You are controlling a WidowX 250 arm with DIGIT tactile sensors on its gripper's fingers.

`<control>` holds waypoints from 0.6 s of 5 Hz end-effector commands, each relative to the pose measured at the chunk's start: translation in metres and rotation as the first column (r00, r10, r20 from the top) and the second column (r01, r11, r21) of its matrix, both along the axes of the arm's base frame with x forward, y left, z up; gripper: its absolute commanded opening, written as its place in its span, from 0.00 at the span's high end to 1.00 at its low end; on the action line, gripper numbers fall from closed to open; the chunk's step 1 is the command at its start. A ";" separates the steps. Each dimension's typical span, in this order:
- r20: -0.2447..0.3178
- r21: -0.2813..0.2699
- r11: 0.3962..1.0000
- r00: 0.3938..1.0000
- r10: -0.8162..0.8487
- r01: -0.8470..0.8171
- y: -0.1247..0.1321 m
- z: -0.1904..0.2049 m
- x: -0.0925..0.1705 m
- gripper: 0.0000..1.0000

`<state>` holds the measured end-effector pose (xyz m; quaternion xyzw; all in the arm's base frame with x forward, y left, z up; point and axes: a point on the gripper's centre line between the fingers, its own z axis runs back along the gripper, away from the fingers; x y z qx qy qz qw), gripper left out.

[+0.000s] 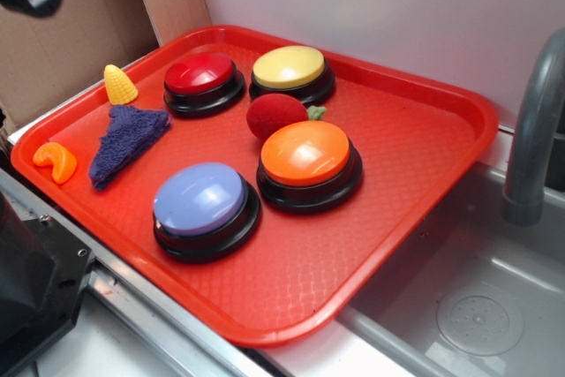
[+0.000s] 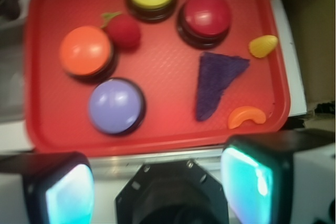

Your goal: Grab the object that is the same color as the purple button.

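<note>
- Standing by the exterior view, one sees the red tray (image 1: pixel 424 183) beside a grey sink (image 1: pixel 477 306), with nothing yet lifted off it. The purple cloth piece (image 1: pixel 126 140) lies flat at the tray's left side, just near of the yellow corn toy (image 1: pixel 120 85) and right of the orange curved toy (image 1: pixel 56 162). The purple button (image 1: pixel 203 205) sits at the near edge, well apart from the cloth; the red button (image 1: pixel 203 81), yellow button (image 1: pixel 290 72) and orange button (image 1: pixel 309 161) ring a red fuzzy ball (image 1: pixel 275 116). The robot's tool is not clearly visible here, only dark hardware at the frame's edges.
- Looking through the wrist view, the gripper (image 2: pixel 157 182) hangs high over the tray's near rim, its two fingers (image 2: pixel 247 179) spread wide with nothing between them. The cloth shows on the right of the tray, a dark triangle pointing toward the camera, untouched and clear of its neighbours.
- Judging from both, the task is barely begun: the approach, the descent onto the cloth and the closing pinch all remain.
</note>
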<state>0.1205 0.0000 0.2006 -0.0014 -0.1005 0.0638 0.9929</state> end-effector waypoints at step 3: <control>0.059 -0.026 0.952 0.950 0.306 -0.305 0.059 -0.089 0.035 0.00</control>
